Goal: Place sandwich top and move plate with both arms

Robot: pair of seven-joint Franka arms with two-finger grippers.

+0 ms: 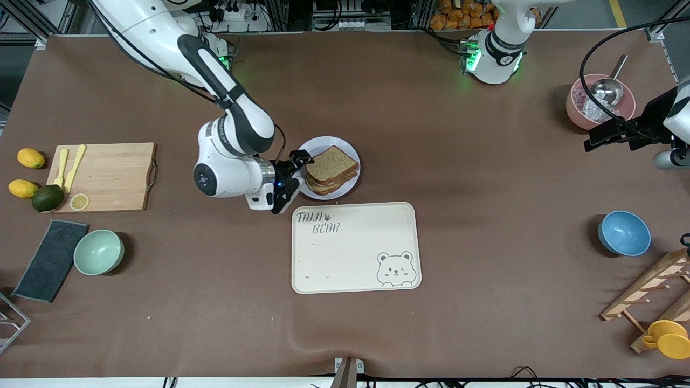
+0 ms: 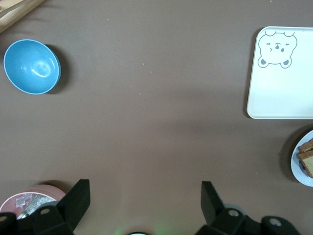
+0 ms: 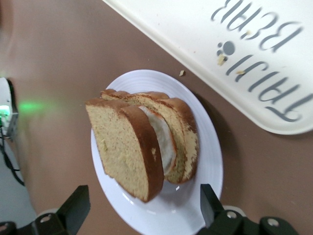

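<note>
Brown sandwich top (image 1: 330,161) lies stacked on the plate (image 1: 349,186), right gripper (image 1: 291,178) beside it, jaws wide, having evidently let go; the left gripper (image 2: 142,208), jaws wide too, waits well apart.

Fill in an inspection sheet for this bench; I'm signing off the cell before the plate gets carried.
Surface: brown table cover, a few crumbs.
Job's things: sandwich top lies on the stacked sandwich on the plate, beside the bear tray.
Clutter: cutting board with lemons and lime, green bowl, blue bowl, pink bowl with scoop, wooden rack, yellow cup.
Grippers: right gripper open at the plate's rim; left gripper open, waiting over bare table by the pink bowl.
Cables: black cable loops over the pink bowl.
Surroundings: frames and stored goods along the bases' edge.
</note>
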